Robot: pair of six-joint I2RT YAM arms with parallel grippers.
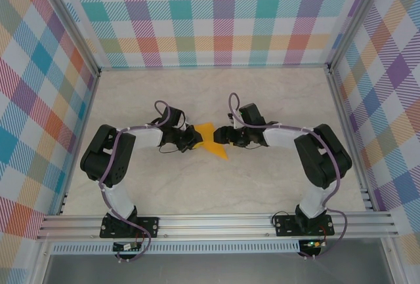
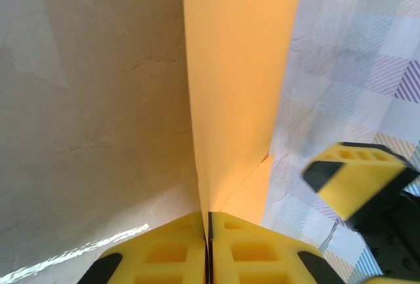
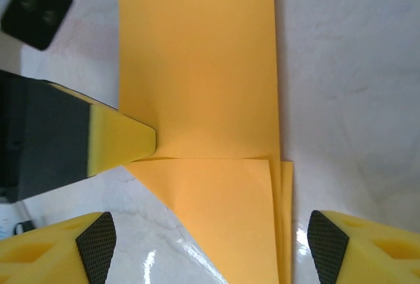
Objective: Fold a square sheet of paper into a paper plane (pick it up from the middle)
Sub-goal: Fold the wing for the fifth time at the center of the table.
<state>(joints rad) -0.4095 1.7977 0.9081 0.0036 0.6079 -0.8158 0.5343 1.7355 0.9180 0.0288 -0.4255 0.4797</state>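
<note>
1. The left end effector [image 2: 209,217] was closed on the edge of the folded paper sheet [image 2: 239,67], at the middle of the desk [image 1: 275,100].
2. The right end effector [image 3: 211,241] was spread wide open, empty, at the sheet's layered edges.
3. Open desk surface was seen around both arms.

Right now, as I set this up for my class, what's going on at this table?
Two robot arms meet over the middle of the table, working on an orange-yellow sheet of paper that already shows folded layers. The left gripper is shut on the sheet, pinching it near a crease. The right gripper is open and grips nothing, with the sheet lying ahead of its spread fingers. The paper is not yet a finished plane.
</note>
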